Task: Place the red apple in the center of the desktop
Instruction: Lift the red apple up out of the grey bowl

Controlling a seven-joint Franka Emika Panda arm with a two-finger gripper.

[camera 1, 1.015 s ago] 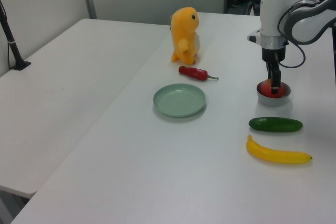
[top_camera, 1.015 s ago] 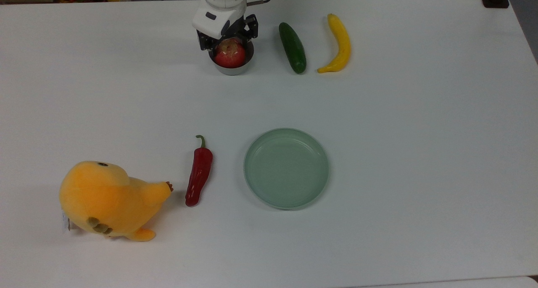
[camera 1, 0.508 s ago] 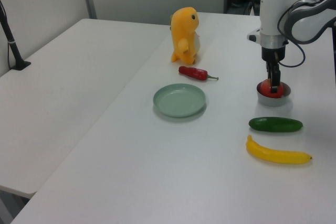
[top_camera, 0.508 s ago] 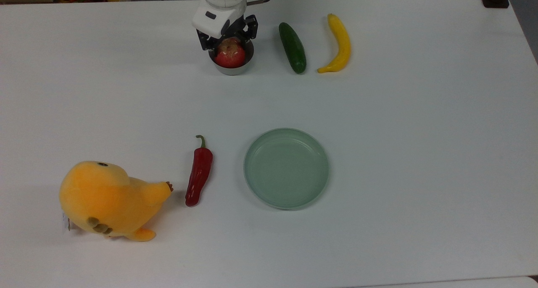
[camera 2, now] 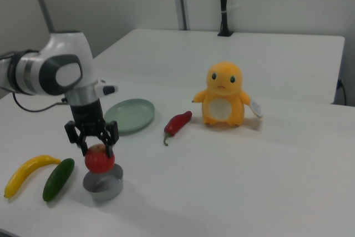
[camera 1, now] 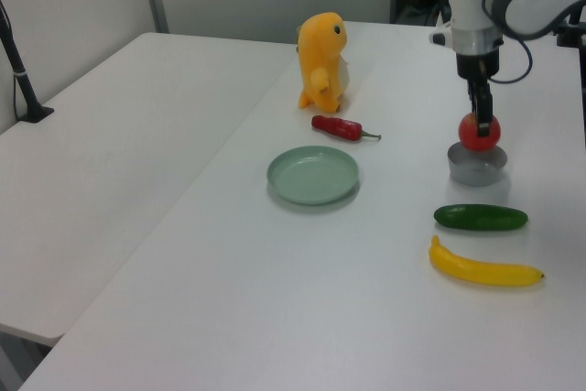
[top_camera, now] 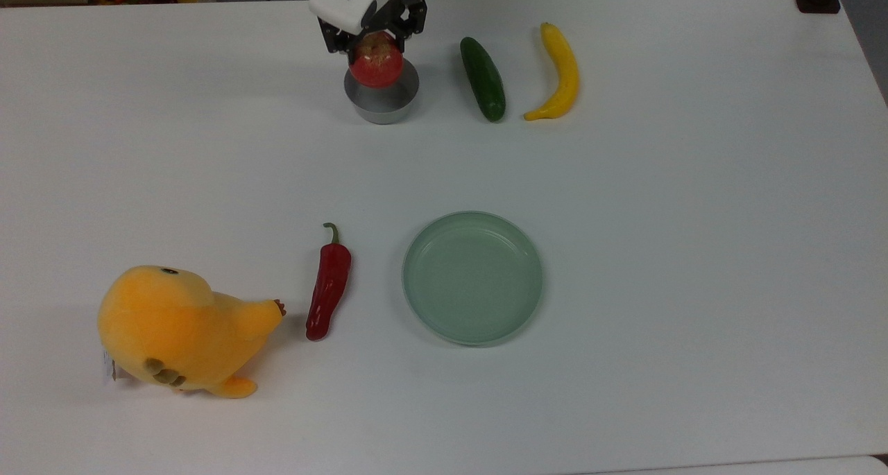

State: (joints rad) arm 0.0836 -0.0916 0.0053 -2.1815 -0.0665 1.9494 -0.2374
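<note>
I had the fingers [top_camera: 374, 37] clamped on the apple [top_camera: 376, 64], which hung just above the bowl [top_camera: 381, 102] on the worktop [top_camera: 624, 253].

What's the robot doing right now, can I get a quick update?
Gripper shut on red apple, held above grey bowl. Desktop centre bare; green plate and chili sit nearby.

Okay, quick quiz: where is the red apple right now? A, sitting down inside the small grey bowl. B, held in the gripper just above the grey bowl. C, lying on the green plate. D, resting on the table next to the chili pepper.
B: the gripper is shut on the red apple, which hangs clear above the small grey bowl in the left view and the right view.
</note>
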